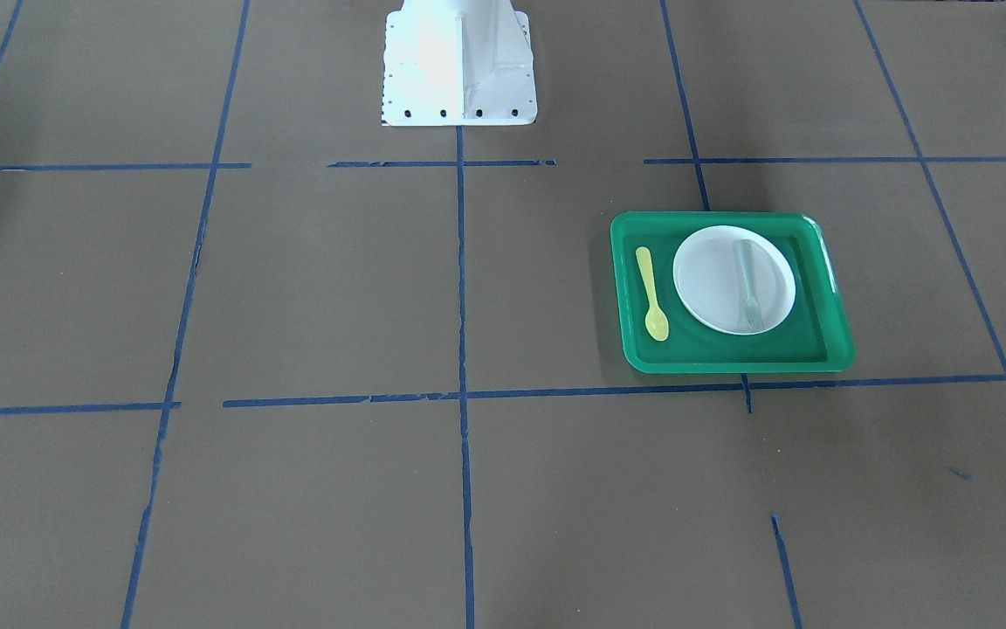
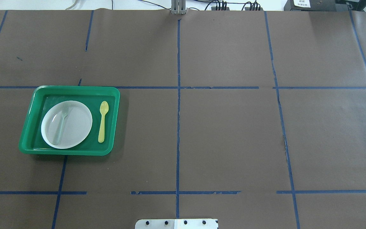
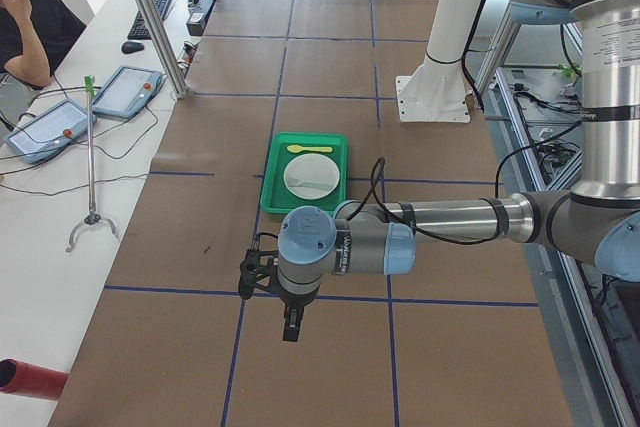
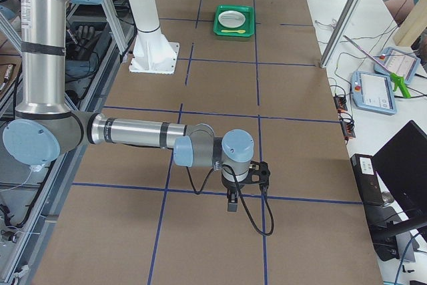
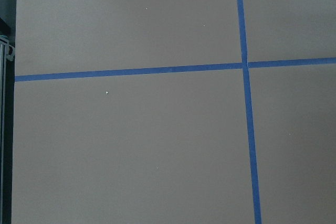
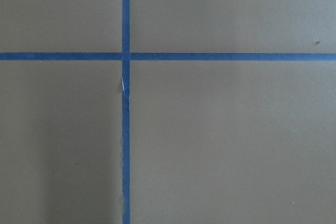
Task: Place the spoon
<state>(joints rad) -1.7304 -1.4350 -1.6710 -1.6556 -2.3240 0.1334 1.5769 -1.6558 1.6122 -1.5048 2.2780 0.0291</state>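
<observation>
The yellow spoon (image 1: 651,293) lies flat in the green tray (image 1: 730,362), beside the white plate (image 1: 713,279), bowl end toward the operators' side. It also shows in the overhead view (image 2: 102,121) and in both side views (image 3: 308,149) (image 4: 232,31). A pale translucent fork (image 1: 746,288) lies on the plate. My left gripper (image 3: 290,335) hangs over bare table, well short of the tray. My right gripper (image 4: 231,206) hangs over the table's other end, far from the tray. Both show only in side views, so I cannot tell whether they are open or shut.
The white robot pedestal (image 1: 459,61) stands at the table's robot side. Blue tape lines (image 2: 178,127) grid the brown table cover. Both wrist views show cover and tape. A person (image 3: 30,27) and tablets (image 3: 125,92) sit at the bench beside the table.
</observation>
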